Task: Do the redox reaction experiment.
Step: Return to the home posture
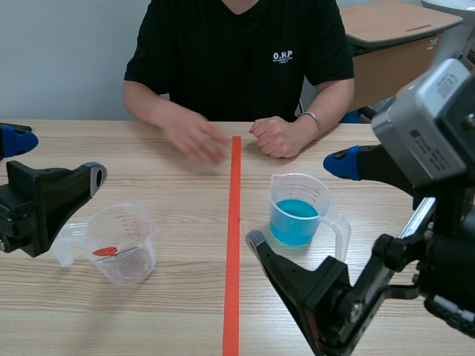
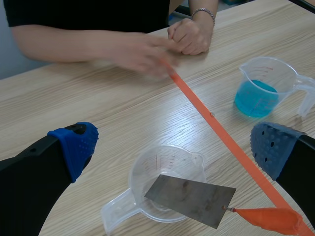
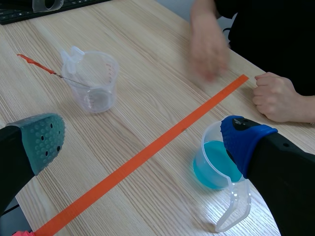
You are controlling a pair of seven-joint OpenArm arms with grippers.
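Left gripper [image 2: 172, 147] and right gripper [image 3: 142, 140] stand spread, empty. A thin metal plate [image 2: 189, 199] in a clear cup [image 2: 141, 171] looks light and stiff; its orange tag [image 2: 268, 220] seems the best hold.

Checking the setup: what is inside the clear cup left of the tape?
A grey metal sheet leans in the cup, an orange tag at its corner outside the rim. The sheet covers part of the cup's floor.

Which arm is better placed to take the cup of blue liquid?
The right arm. Its open jaws stand beside the cup of blue liquid, on its side of the tape line. The left arm's open jaws are near the clear cup with the metal plate.
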